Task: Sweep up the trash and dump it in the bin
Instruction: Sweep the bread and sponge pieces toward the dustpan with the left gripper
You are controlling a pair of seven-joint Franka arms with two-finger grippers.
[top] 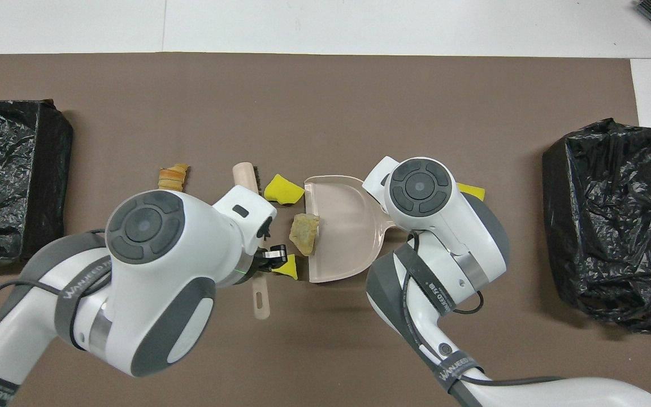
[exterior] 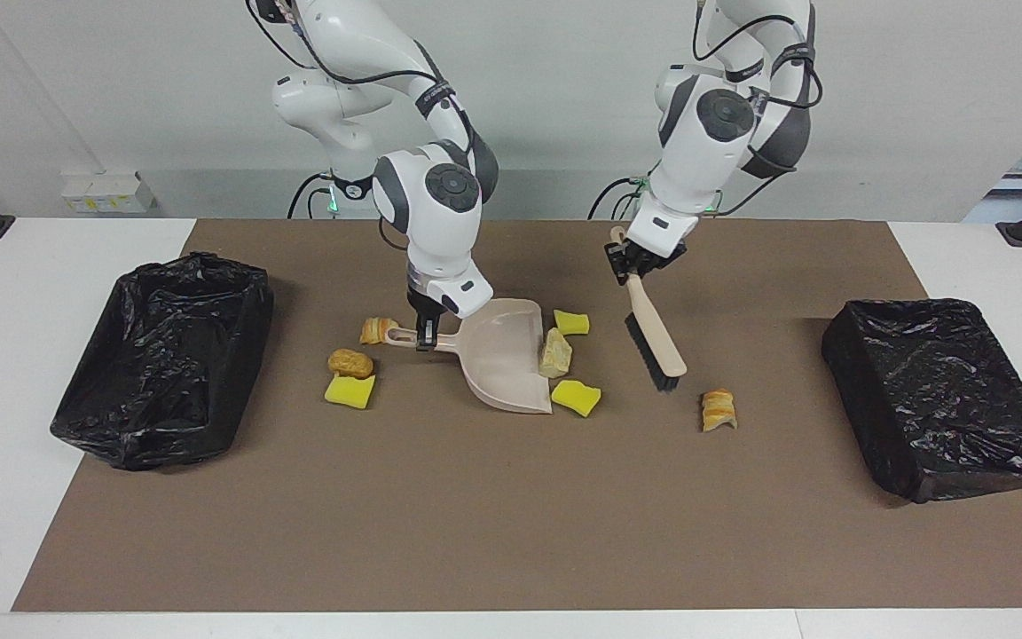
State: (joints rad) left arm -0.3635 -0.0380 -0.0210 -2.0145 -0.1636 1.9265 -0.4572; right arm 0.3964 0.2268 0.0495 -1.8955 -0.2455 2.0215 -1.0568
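Seven trash scraps (exterior: 555, 352) on mat, none in dustpan (exterior: 504, 364) or either bin (exterior: 165, 355): three at dustpan mouth, three by its handle, one past brush (exterior: 653, 342). Right gripper (exterior: 425, 337) clamps dustpan handle; left gripper (exterior: 633, 266) clamps brush, bristles raised. Sweeping not begun.

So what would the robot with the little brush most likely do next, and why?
Probably lower the brush held by the left gripper and sweep toward the dustpan, which the right gripper steadies by its handle. A pastry piece and two yellow sponge chunks lie right at the pan's open edge.
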